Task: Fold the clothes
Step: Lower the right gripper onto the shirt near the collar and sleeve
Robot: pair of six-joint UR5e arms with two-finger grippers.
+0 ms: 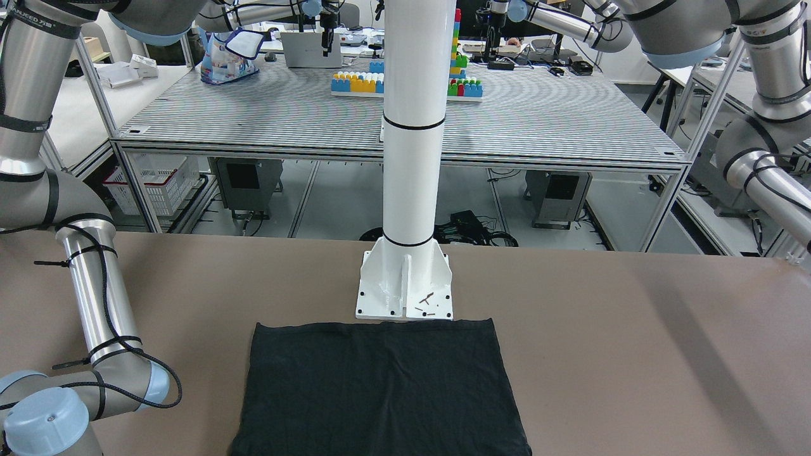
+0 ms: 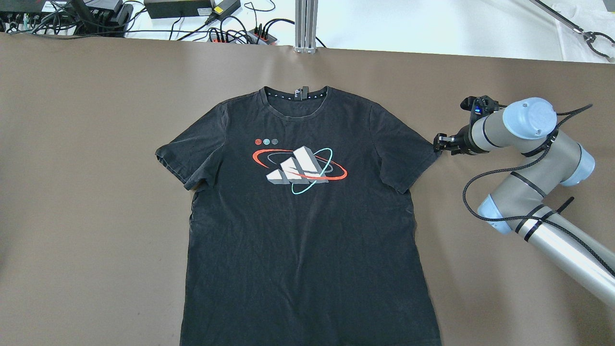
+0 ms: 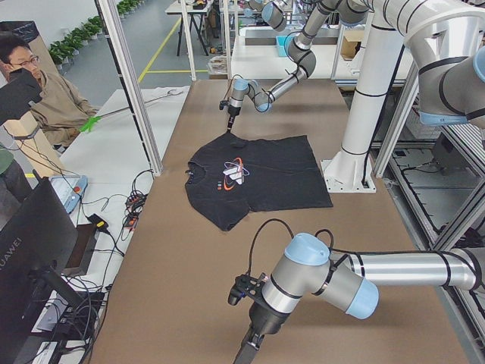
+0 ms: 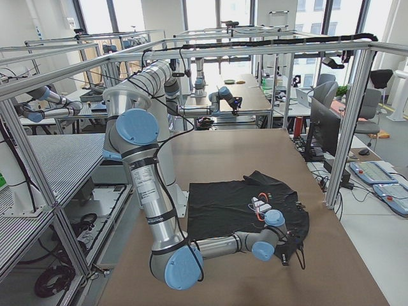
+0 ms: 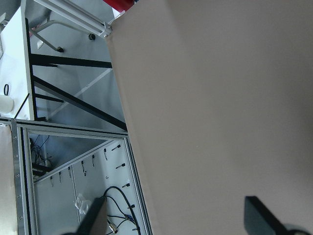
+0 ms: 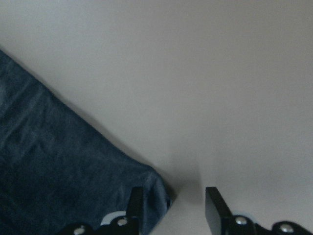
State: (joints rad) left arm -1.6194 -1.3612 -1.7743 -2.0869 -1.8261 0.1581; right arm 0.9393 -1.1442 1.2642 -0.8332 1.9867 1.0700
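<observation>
The clothes are one black T-shirt [image 2: 307, 230] with a red, white and teal chest print, lying flat and face up on the brown table, collar away from the robot. It also shows in the front view [image 1: 380, 392] and the left view [image 3: 265, 178]. My right gripper [image 2: 436, 144] is open and low at the tip of the shirt's right-hand sleeve. In the right wrist view the sleeve corner [image 6: 146, 196] lies against one finger [image 6: 134, 205], with its tip partly between the jaws. My left gripper [image 5: 178, 225] is open and empty over bare table near the table's left end, far from the shirt.
The white pillar [image 1: 412, 126] stands on its base plate [image 1: 405, 291], which touches the shirt's hem. Cables and power bricks [image 2: 182, 9] lie beyond the far table edge. A person [image 3: 45, 98] sits off the far side. The table edge [image 5: 122, 122] runs close to my left gripper.
</observation>
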